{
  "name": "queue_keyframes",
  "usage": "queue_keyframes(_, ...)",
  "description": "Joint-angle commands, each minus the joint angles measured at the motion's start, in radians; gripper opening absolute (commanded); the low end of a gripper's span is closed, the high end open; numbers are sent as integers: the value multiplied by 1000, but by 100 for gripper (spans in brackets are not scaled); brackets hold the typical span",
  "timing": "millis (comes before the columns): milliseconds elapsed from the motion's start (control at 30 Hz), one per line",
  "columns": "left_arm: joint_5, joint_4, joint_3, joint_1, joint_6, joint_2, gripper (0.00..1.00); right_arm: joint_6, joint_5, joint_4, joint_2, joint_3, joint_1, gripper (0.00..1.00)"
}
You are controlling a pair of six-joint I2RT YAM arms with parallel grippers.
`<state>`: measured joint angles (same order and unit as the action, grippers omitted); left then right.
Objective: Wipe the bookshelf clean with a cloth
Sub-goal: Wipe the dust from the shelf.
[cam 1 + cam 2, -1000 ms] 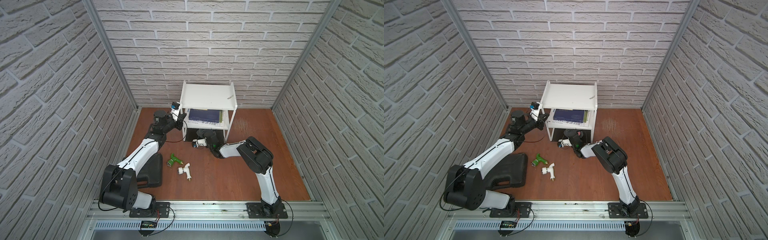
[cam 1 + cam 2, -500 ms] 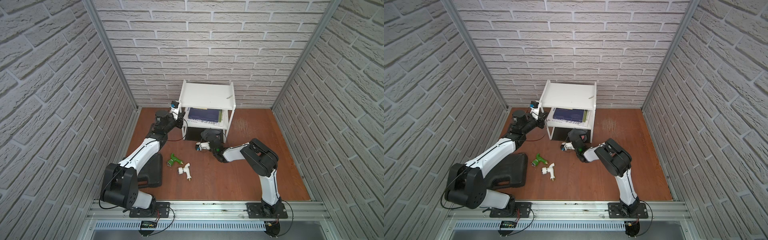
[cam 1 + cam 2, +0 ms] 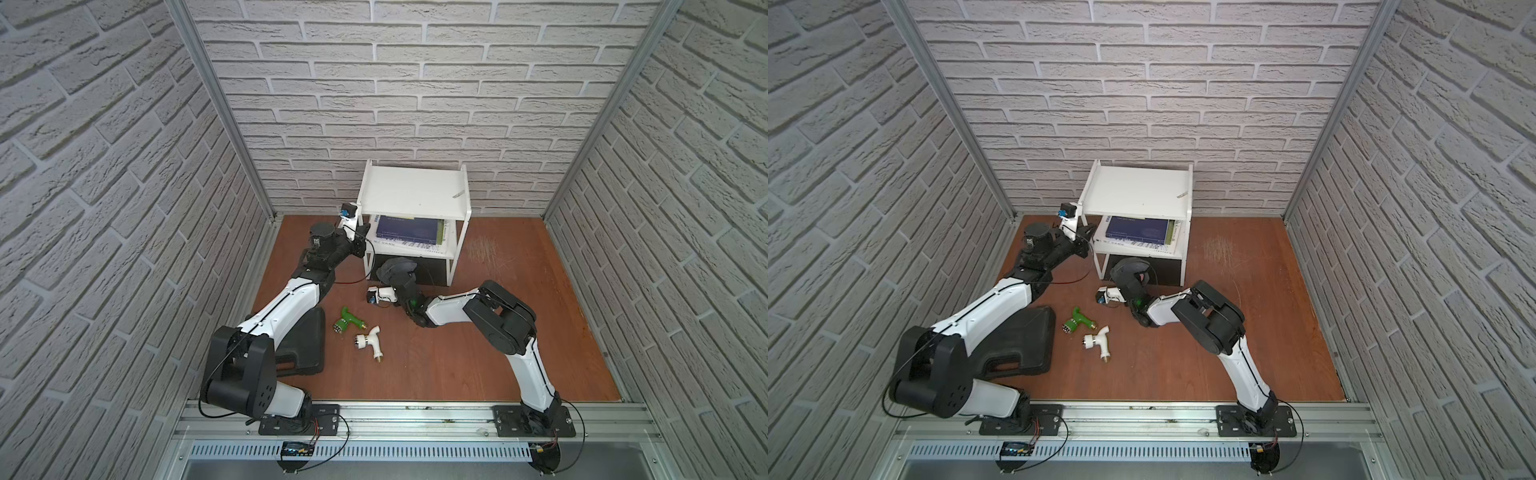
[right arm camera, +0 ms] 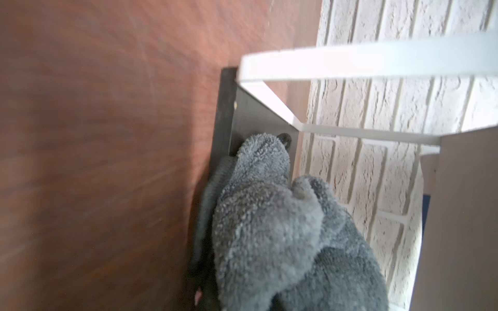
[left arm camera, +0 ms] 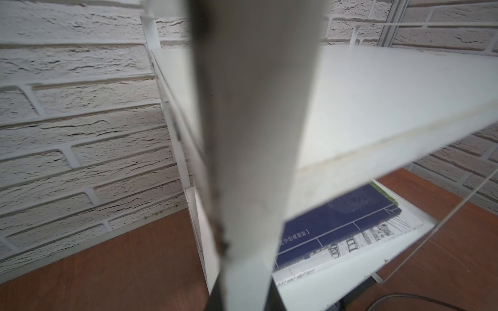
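Observation:
The white bookshelf point(image 3: 415, 197) point(image 3: 1138, 195) stands against the back wall, with a dark bottom panel point(image 4: 242, 115). My left gripper point(image 3: 362, 246) point(image 3: 1087, 242) is shut on its front left leg point(image 5: 250, 161), which fills the middle of the left wrist view. The grey cloth point(image 3: 397, 268) point(image 3: 1130, 270) point(image 4: 269, 229) is bunched in my shut right gripper point(image 3: 402, 280). It rests on the front edge of the dark bottom panel, under the lower tier. The cloth hides the right fingers in the right wrist view.
A blue book point(image 3: 409, 230) point(image 5: 336, 223) lies on the middle tier, and a small grey scrap point(image 3: 458, 194) on the top tier. On the brown floor lie a green fitting point(image 3: 348, 323), a white tap point(image 3: 370, 338) and a black plastic case point(image 3: 299, 349) under the left arm.
The right gripper with the cloth slid a little right, then back left along the front of the bottom panel. The left gripper has stayed on the leg.

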<state>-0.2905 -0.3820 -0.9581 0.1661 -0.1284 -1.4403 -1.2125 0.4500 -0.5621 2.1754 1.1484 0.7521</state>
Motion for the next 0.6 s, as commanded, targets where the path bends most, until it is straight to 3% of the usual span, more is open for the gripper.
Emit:
queue_keyframes(0,111,176,68,-49,-20,-60,0,5,97,19,-59,-161,-116,3)
queue_keyframes(67,110,174,76,-60,-25,-50,0,-5,123,-6,-115,-265,-136,3)
queue_keyframes(133,110,173,82,-68,-24,-43,0,72,56,-20,-249,-361,-107,3)
queue_keyframes(200,112,175,85,-69,-24,-39,0,274,-132,83,-471,-410,-75,3)
queue_keyframes(267,116,180,83,-69,-26,-38,0,579,-375,194,-661,-428,-90,3)
queue_keyframes(333,119,182,84,-70,-31,-35,0,823,-467,219,-816,-460,-127,3)
queue_keyframes(400,126,184,88,-71,-31,-33,0,1029,-435,256,-913,-513,-161,3)
queue_keyframes(467,133,185,94,-71,-26,-28,0,1180,-349,305,-1012,-572,-193,3)
queue_keyframes(567,140,202,90,-77,-18,-29,0,1395,-315,345,-1145,-628,-279,3)
